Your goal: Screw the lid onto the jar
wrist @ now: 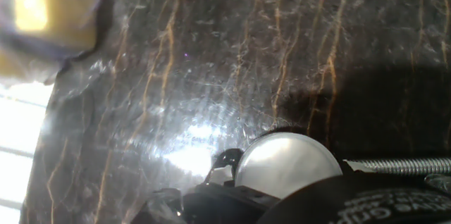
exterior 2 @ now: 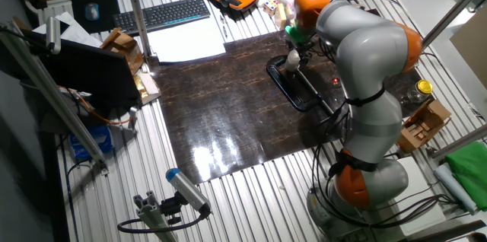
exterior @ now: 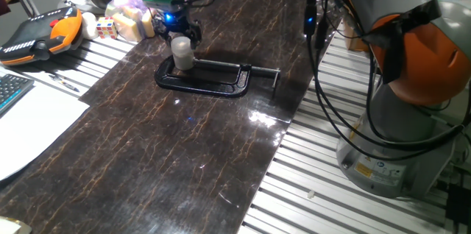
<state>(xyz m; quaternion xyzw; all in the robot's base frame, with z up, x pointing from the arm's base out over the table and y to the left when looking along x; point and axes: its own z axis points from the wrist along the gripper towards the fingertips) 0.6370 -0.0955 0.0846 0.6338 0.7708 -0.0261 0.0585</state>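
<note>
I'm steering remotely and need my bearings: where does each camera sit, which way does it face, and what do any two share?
One fixed view: low at the table's side, facing the gripper over the jar in the black C-clamp; arm base at right.
The other fixed view: high, adjacent side, looking down on the whole arm and keyboard.
Hand view: on the hand, facing down at the lid.
Both fixed views share jar and clamp.

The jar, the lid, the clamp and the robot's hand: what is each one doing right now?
jar: upright, standing in the black C-clamp.
lid: lying flat on top of the jar; whether it is screwed tight can't be told.
black C-clamp: lying flat on the dark table, screw end pointing away from the jar.
gripper: directly over the lid; open.
</note>
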